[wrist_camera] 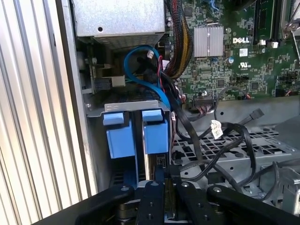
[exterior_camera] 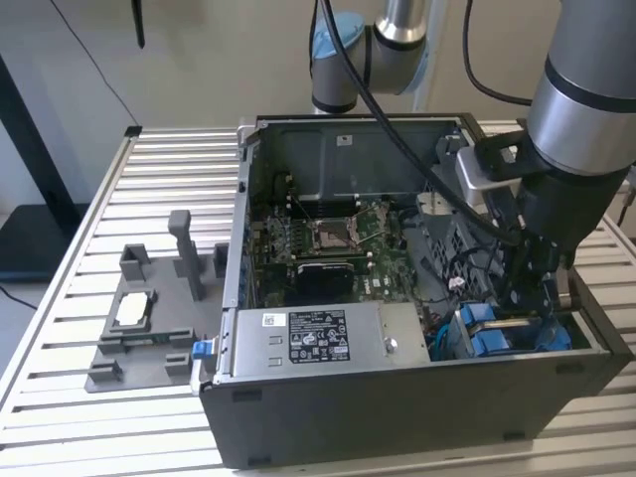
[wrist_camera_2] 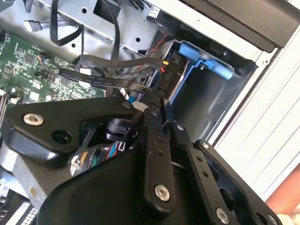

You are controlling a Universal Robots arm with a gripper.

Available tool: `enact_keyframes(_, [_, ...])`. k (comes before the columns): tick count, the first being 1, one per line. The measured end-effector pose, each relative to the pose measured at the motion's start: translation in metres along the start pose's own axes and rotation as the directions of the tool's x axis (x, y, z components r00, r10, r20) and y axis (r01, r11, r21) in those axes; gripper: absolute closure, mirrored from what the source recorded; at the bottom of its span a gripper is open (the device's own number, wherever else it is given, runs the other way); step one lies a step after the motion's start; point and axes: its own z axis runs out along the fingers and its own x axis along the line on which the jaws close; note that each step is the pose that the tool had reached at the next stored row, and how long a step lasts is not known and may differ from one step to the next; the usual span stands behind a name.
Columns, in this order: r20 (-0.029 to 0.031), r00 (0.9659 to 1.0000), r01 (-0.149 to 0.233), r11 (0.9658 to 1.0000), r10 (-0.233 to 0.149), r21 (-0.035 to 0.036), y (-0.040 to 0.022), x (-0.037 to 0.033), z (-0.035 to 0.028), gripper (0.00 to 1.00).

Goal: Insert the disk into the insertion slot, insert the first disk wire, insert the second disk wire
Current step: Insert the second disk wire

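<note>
Exterior view, from its left to its right: a grey fixture plate (exterior_camera: 139, 333) lies on the slatted table (exterior_camera: 60, 298) beside the open dark PC case (exterior_camera: 397, 397). Inside the case the green motherboard (exterior_camera: 333, 243) stands at the back, and a grey power supply (exterior_camera: 318, 343) with a white label runs along the near wall. Further to the exterior view's right, in the near corner of the case, sits the insertion slot (exterior_camera: 576, 333) — the blue carrier of the disk (exterior_camera: 492, 333) shows inside it, so the disk is already seated in the cage. The arm reaches down over that corner, and the gripper (exterior_camera: 532, 298) hangs just above the blue tabs.

In the first wrist view, two blue carrier tabs stand side by side in the insertion slot (wrist_camera: 93, 110), the disk (wrist_camera: 154, 131) under the nearer one, with a blue cable (wrist_camera: 145, 70) looping above them and black wires (wrist_camera: 211, 140) trailing across the perforated metal floor. The gripper (wrist_camera: 164, 197) points straight at the gap beside the tabs, its fingers (wrist_camera: 151, 197) drawn together.

In the second wrist view, the gripper (wrist_camera_2: 157, 105) has its fingers (wrist_camera_2: 152, 136) clamped on a black wire connector (wrist_camera_2: 164, 77), held just at the edge of the blue-framed disk (wrist_camera_2: 206, 58) — whether the plug is fully home I cannot tell.
</note>
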Motion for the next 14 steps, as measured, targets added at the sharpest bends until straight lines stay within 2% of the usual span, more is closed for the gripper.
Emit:
enact_keyframes(3, [0.0023, 1.0000, 0.002, 1.0000, -0.002, 0.0001, 0.0001, 0.0006, 0.0025, 0.84])
enact_keyframes(6, [0.0019, 1.0000, 0.003, 1.0000, -0.003, 0.0012, 0.0006, 0.0014, 0.0058, 0.84])
enact_keyframes(11, [0.0041, 1.0000, 0.003, 1.0000, -0.003, 0.0013, 0.0008, 0.0019, 0.0068, 0.82])
enact_keyframes(12, [0.0037, 1.0000, 0.003, 1.0000, -0.003, 0.0014, 0.0007, 0.0020, 0.0066, 0.76])
enact_keyframes(14, [0.0035, 1.0000, 0.003, 1.0000, -0.003, 0.0013, 0.0007, 0.0022, 0.0065, 0.76])
